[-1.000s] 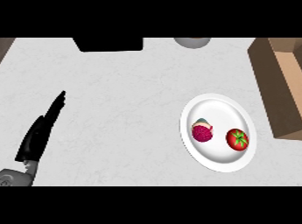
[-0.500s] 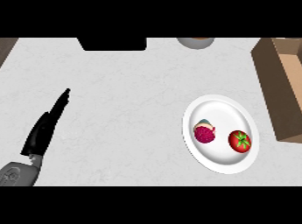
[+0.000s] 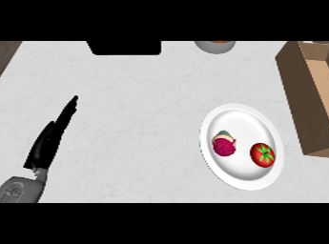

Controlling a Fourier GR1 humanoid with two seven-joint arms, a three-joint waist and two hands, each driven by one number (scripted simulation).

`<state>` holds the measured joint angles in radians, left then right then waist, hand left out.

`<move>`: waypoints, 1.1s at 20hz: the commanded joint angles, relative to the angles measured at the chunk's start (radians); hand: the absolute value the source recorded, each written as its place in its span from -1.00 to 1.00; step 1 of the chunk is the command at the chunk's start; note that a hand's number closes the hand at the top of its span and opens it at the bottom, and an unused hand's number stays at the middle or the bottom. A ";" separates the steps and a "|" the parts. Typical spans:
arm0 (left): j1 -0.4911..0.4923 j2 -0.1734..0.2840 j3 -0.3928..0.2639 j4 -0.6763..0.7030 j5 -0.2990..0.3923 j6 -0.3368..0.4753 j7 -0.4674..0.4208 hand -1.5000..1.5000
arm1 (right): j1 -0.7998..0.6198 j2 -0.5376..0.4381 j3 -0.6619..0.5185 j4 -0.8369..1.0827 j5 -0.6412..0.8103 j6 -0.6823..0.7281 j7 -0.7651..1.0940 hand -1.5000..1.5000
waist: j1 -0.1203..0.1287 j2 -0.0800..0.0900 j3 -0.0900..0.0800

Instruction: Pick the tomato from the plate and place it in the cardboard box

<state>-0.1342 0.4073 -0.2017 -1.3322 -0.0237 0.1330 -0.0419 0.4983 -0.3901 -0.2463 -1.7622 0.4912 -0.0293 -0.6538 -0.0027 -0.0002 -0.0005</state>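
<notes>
The round red tomato with a green stem star (image 3: 262, 155) lies on the right half of the oval white plate (image 3: 237, 116), which sits on the pale marbled desk (image 3: 146, 95). Just beside it, on the plate's left half, lies a magenta, knobbly fruit with a pale cap (image 3: 224, 145); the two are close but appear not to touch.

The open brown cardboard box (image 3: 314, 95) stands at the right edge of the view, its near wall just beside the plate's right rim. The tomato is therefore on the side of the plate nearest the box, and the transfer path runs to the right and slightly away from the robot.

The black left hand (image 3: 51, 140) shows at the lower left on its grey forearm (image 3: 15, 190). Its fingers are straight and extended, pointing up and slightly right, holding nothing. It lies well apart from the plate, with bare desk between them. The tomato lies to the right of this hand, across most of the view.

The right hand is not visible. A small dark speck at the right edge near the plate may belong to it, but this cannot be confirmed.

Judgement: the pick has not begun. The tomato's position beside the box favours the right arm, since the left hand would have to cross over the magenta fruit.

At the far edge stand a dark rectangular object (image 3: 123, 46) and a grey bowl (image 3: 215, 46).
</notes>
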 commanded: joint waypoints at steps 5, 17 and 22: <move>0.011 -0.024 0.075 -0.006 -0.047 -0.067 -0.004 0.00 | -0.051 0.065 0.018 0.025 0.090 0.056 0.027 -1.00 | -0.001 0.000 0.000; 0.058 -0.113 0.078 -0.056 -0.125 -0.056 0.013 0.00 | -0.241 0.139 0.068 0.125 0.261 -0.045 0.085 -1.00 | 0.005 0.000 0.001; 0.027 -0.122 0.123 -0.014 -0.151 -0.102 0.011 0.00 | -0.226 0.173 0.086 0.143 0.301 -0.055 0.069 -1.00 | 0.001 0.000 0.000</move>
<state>-0.1128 0.3130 -0.0861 -1.3489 -0.1403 0.0418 -0.0356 0.2811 -0.2493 -0.1800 -1.6469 0.7568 -0.0652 -0.5724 -0.0009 -0.0005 -0.0001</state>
